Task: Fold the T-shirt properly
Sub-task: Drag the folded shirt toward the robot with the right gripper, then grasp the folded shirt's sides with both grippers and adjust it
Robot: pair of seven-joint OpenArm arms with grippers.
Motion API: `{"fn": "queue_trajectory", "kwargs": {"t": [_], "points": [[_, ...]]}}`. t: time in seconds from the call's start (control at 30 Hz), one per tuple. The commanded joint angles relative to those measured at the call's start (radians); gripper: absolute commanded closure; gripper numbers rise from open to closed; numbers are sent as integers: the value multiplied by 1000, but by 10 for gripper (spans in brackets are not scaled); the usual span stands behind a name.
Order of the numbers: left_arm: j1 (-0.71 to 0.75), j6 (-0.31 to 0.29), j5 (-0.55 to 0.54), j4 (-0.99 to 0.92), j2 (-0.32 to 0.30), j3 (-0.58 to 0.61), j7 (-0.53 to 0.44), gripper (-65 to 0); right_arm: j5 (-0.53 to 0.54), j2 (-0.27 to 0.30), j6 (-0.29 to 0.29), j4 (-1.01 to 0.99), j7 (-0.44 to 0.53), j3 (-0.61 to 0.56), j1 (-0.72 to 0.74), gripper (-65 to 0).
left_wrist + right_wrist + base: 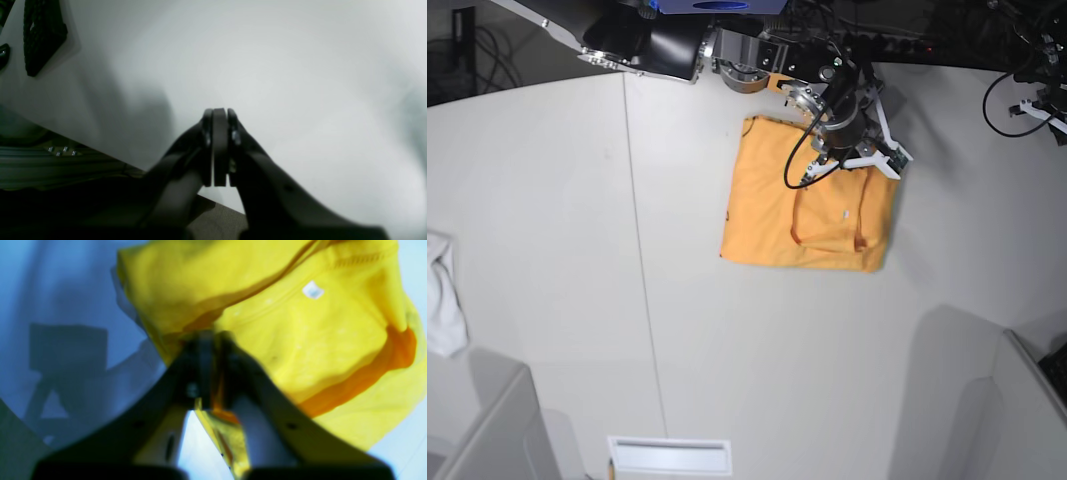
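The orange T-shirt (767, 210) lies partly folded on the white table (547, 200), and its collar loop faces up. My right gripper (879, 160) reaches in from the top of the base view to the shirt's upper right corner. Seen from the right wrist, the shirt (300, 340) looks yellow, and the right gripper (210, 340) is nearly shut above its fabric, with nothing between the fingers. My left gripper (219, 115) is shut with nothing in it, hovering over bare table near an edge.
A small white cloth (442, 295) lies at the table's left edge. Grey boxes stand at the front left (482, 420) and front right (987, 400). A white slot plate (667, 455) sits at the front. A black textured part (41, 33) lies near the left gripper.
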Motion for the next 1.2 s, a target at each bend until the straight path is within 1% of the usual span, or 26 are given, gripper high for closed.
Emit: {"fn": "queue_trajectory", "kwargs": {"t": [0.0,0.07,0.2,0.3,0.37,0.47,0.5,0.53,0.67,0.7,0.73,0.77,0.8,0.87,0.93,1.0,1.07,1.17], "points": [[2,3,-8,16,-13,-3,-21,0,-10,-20,-7,22,35,5,6,0],[2,3,-8,16,-13,-1,-21,0,-10,-20,-9,50,60,28,-16,0],[1,3,-8,16,-13,-1,-21,0,-5,-20,2,164,64,97,-66,0],[1,3,-8,16,-13,-1,-21,0,78,-20,17,208,66,117,-63,0],[1,3,-9,16,-13,-1,-21,0,142,-20,20,207,83,150,-63,0],[1,3,-9,16,-11,-1,-21,0,242,-20,20,193,152,183,-63,0],[1,3,-9,16,-11,0,-21,0,260,-20,20,171,169,185,-63,0],[1,3,-9,16,-10,3,-21,0,265,-20,20,151,181,185,-63,0],[35,6,-8,16,-10,106,-21,0,266,-23,20,75,204,182,-51,0],[38,6,-6,18,-10,138,-21,0,266,-23,20,72,204,182,-51,-32],[39,6,-1,18,-10,168,-21,0,266,-25,22,73,204,182,-51,-123],[39,6,-1,18,-10,189,-21,0,266,-25,22,76,204,182,-51,-194],[38,6,-1,18,-10,207,-21,0,266,-25,22,88,198,182,-49,-222],[32,8,-9,19,-10,237,-21,0,266,-23,28,141,193,188,-48,-212],[27,5,-9,25,-8,258,-21,0,266,-11,28,220,144,206,-37,-212],[21,2,-11,51,-4,316,-21,0,266,11,28,316,66,263,-31,-209],[25,2,-11,85,-4,385,-21,0,266,38,28,386,21,349,-29,-209],[9,2,-11,88,-4,474,-21,0,266,75,28,412,21,469,-34,-209]]}}
